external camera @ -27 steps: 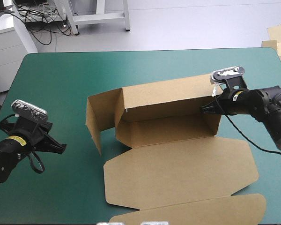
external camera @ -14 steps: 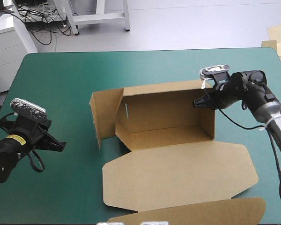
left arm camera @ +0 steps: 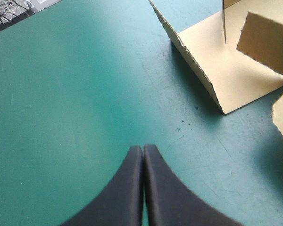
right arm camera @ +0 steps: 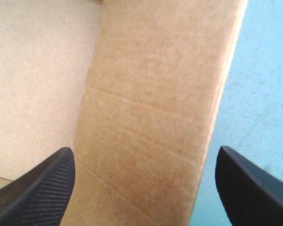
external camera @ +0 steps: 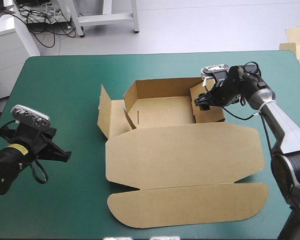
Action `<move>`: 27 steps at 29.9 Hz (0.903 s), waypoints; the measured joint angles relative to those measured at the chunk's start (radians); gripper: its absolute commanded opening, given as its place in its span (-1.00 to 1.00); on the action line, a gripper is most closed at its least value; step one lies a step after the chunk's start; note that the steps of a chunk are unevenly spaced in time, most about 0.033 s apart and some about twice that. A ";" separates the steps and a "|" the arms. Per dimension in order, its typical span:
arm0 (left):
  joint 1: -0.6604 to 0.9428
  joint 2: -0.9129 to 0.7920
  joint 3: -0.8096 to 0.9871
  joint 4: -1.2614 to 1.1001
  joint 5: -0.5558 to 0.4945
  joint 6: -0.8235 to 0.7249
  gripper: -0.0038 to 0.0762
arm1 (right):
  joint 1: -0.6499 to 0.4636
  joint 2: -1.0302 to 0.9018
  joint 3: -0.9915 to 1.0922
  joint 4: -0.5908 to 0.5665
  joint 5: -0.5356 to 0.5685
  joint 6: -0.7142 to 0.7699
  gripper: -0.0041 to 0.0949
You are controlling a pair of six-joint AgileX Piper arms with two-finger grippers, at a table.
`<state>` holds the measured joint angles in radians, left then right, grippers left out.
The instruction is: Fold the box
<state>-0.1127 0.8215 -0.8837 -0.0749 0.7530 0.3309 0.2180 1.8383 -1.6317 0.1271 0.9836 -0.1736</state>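
The brown box (external camera: 165, 111) lies mid-table as an open tray with low walls, its lid (external camera: 185, 155) flat toward the front edge. A side flap (external camera: 104, 116) stands up at its left end. My right gripper (external camera: 198, 101) hovers at the tray's right end wall, open. In the right wrist view its fingers (right arm camera: 144, 150) stand wide apart with a strip of the box's board (right arm camera: 146, 94) ahead between them, not gripped. My left gripper (external camera: 65, 156) rests near the table's left side, shut and empty (left arm camera: 143, 149), with the box's left flap (left arm camera: 226, 75) some way ahead of it.
Bare teal-green cover (external camera: 65, 85) stretches across the left and far parts of the table. More brown board (external camera: 297, 37) shows beyond the table's far right corner. The lid's front flap (external camera: 190, 205) reaches close to the near edge.
The right gripper moved left and inward with the box's right end, then opened and let go. The tall back wall came down into a low tray. The left arm stayed put.
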 measured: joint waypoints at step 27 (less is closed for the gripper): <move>0.000 0.000 0.001 0.000 0.006 0.000 -0.93 | 0.000 -0.247 -0.285 -0.039 0.261 0.037 0.68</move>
<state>-0.1127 0.8215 -0.8825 -0.0749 0.7587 0.3309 0.2180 1.5915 -1.9169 0.0881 1.2447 -0.1367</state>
